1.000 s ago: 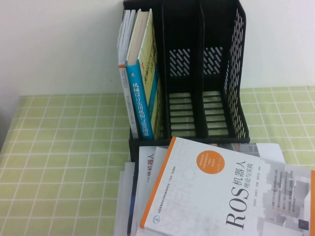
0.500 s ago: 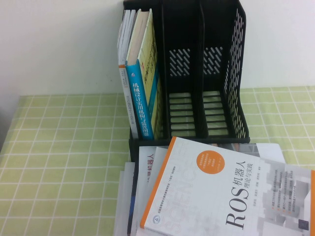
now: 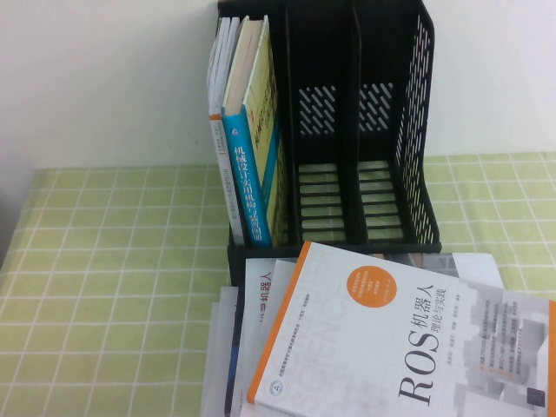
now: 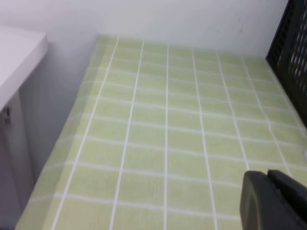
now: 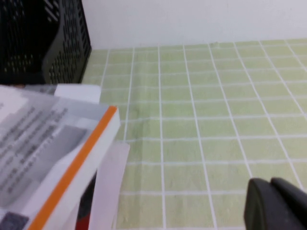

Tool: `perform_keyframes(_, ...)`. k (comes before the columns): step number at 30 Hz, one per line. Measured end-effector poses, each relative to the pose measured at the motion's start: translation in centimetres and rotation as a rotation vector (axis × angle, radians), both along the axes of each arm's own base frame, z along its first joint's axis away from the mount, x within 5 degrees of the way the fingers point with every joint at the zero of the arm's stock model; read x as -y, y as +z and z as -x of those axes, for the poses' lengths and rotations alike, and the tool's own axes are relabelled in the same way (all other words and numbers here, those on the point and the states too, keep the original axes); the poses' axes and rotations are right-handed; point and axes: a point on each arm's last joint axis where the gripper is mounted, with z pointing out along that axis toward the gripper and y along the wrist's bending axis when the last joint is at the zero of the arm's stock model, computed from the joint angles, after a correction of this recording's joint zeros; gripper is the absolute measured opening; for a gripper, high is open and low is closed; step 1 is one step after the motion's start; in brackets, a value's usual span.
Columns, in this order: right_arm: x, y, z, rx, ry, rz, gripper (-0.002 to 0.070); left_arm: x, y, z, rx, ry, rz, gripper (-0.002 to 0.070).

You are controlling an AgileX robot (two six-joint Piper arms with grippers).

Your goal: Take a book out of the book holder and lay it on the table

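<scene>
The book (image 3: 254, 165) stands upright in the book holder (image 3: 382, 130); left gripper (image 4: 273, 201) and right gripper (image 5: 276, 203) hover over the tabletop (image 3: 104, 261), jaw state indiscernible.

Book holder (image 3: 382, 130): black plastic, slotted + perforated walls, slight sheen. Book (image 3: 252, 165): paper, glossy blue spine, pale yellow cover. Tabletop (image 3: 113, 287): light green cloth w/ white grid, matt, looks smooth. ROS book (image 3: 391, 339): glossy white paper cover, orange edge; lies atop other white paper books. Left claw (image 4: 273, 201), low over bare cloth: dark matt plastic. Right claw (image 5: 276, 203), over cloth near ROS book: same dark matt finish.
</scene>
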Motion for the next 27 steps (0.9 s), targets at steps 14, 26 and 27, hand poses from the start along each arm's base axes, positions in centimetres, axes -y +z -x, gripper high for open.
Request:
perform_keyframes(14, -0.5, 8.0, 1.2, 0.929, 0.061, -0.01, -0.0001, 0.3, 6.6, 0.7, 0.754, -0.04, 0.017, -0.0003)
perform_keyframes(26, 0.0, 10.0, 2.8, 1.187, 0.037, -0.118, -0.0001, -0.1, 10.5, 3.8, 1.251, -0.022, 0.099, -0.0003)
perform_keyframes(27, 0.1, 10.6, 3.1, 1.207, 0.025, -0.144, -0.0001, -0.3, 11.3, 4.1, 1.27, -0.007, 0.129, -0.0003)
